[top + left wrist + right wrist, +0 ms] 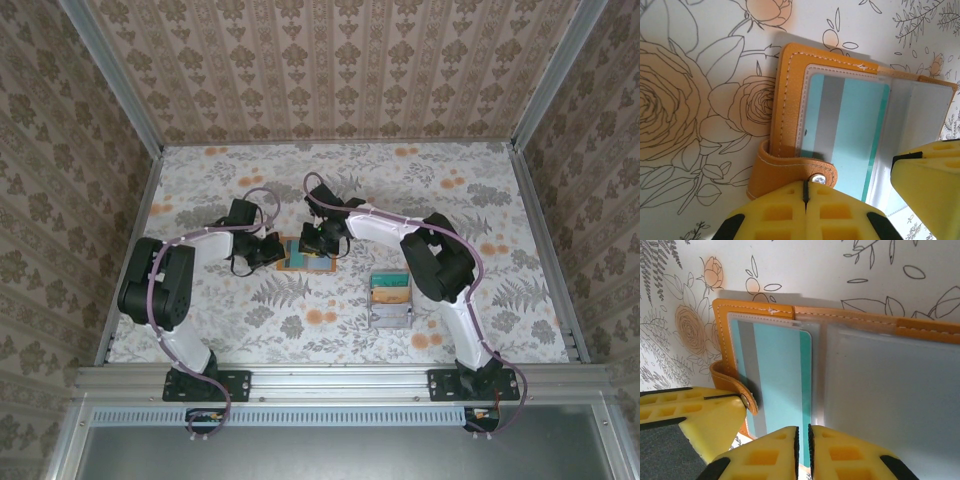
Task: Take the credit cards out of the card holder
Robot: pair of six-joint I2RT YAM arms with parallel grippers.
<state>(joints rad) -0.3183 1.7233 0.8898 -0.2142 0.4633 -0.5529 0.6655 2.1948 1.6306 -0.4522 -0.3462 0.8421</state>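
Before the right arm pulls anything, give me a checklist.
1. Card holder lying open: ok.
2. Left gripper shut on the strap: ok.
3. Teal card out of its clear sleeve: not ok, it sits inside.
4. Right gripper holding the card: cannot tell; its jaws are nearly together at the card's near edge.
5. Other sleeve empty: cannot tell.

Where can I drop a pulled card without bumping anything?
Bare cloth lies by the front edge between the left arm and the grey tray, and along the far wall. Crowded at centre: the left gripper and right gripper meet over the card holder.
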